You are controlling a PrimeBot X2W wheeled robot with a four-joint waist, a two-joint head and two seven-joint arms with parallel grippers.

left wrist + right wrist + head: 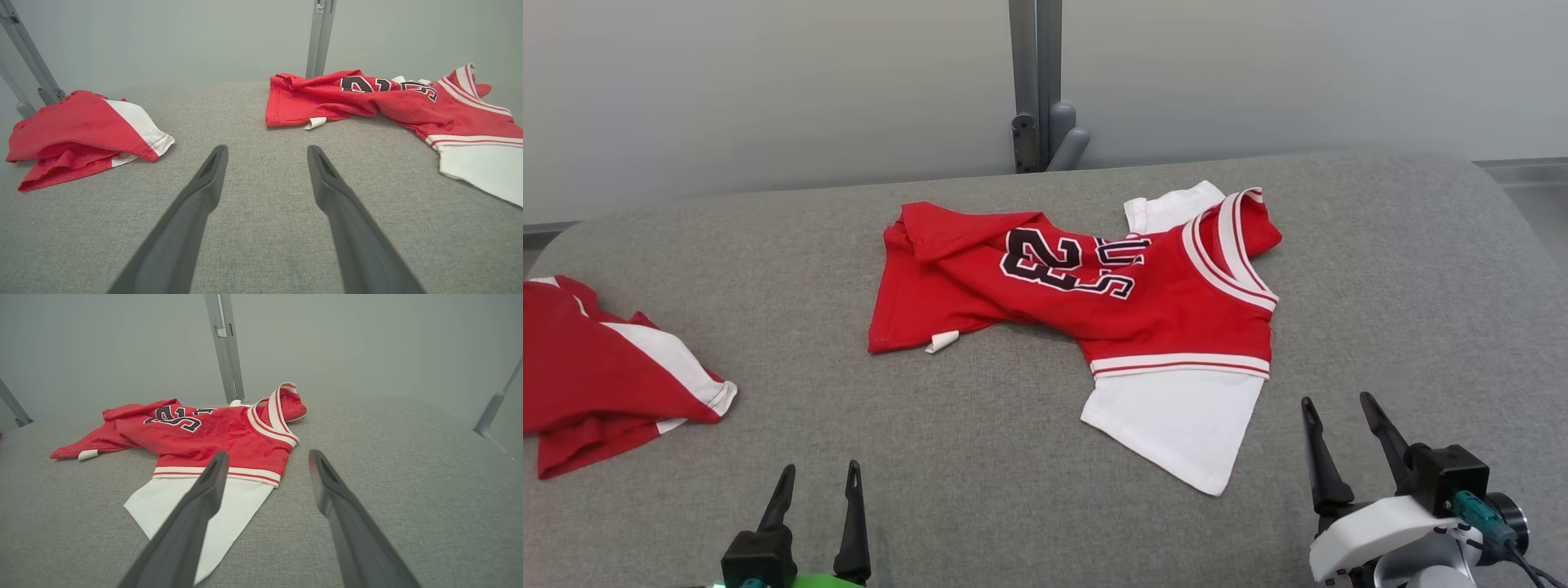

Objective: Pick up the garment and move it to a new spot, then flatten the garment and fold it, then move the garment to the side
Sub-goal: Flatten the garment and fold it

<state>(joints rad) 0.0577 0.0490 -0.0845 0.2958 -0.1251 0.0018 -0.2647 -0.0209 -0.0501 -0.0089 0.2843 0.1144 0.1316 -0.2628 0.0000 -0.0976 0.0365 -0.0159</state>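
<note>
While the garment (1168,314) lies rumpled, grey surface (1013,474) seemingly rings it.

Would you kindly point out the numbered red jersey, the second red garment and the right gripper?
numbered red jersey (1176,314): head view, on its red chest panel.
second red garment (596,367): head view, on its red panel.
right gripper (1335,400): head view, midway between its open fingertips.

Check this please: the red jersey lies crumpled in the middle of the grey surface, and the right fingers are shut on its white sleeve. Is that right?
No. The right fingers stand open and hold nothing, not even the white sleeve; the head view shows it. The rest is right.
</note>
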